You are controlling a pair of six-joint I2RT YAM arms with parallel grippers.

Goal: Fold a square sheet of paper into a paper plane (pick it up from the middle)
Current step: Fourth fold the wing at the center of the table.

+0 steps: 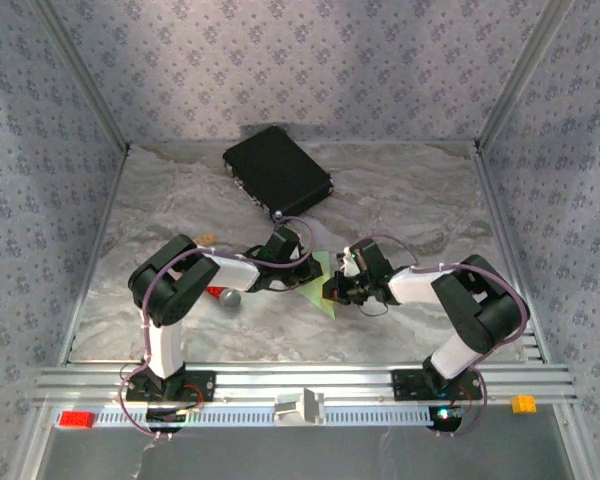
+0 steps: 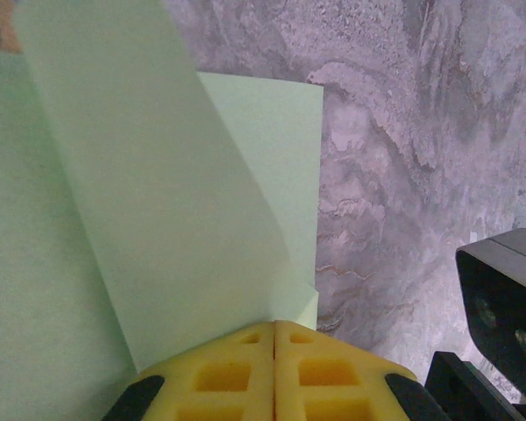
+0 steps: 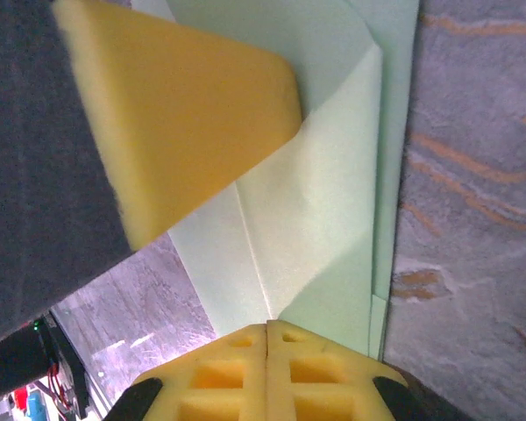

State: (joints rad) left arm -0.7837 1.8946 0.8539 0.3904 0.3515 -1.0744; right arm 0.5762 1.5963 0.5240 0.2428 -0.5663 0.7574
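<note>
The square sheet of paper point(image 1: 320, 285) point(image 2: 158, 219) point(image 3: 316, 219), creased, is being held low over the table point(image 1: 400, 200) middle, between both arms. One raised flap is being pinched by the left gripper point(image 1: 308, 274) point(image 2: 273, 326), pads pressed together. The right gripper point(image 1: 335, 288) point(image 3: 267, 326) is being shown pressed together at the sheet's edge; grip cannot be told. Black case point(image 1: 277, 170) is lying behind.
</note>
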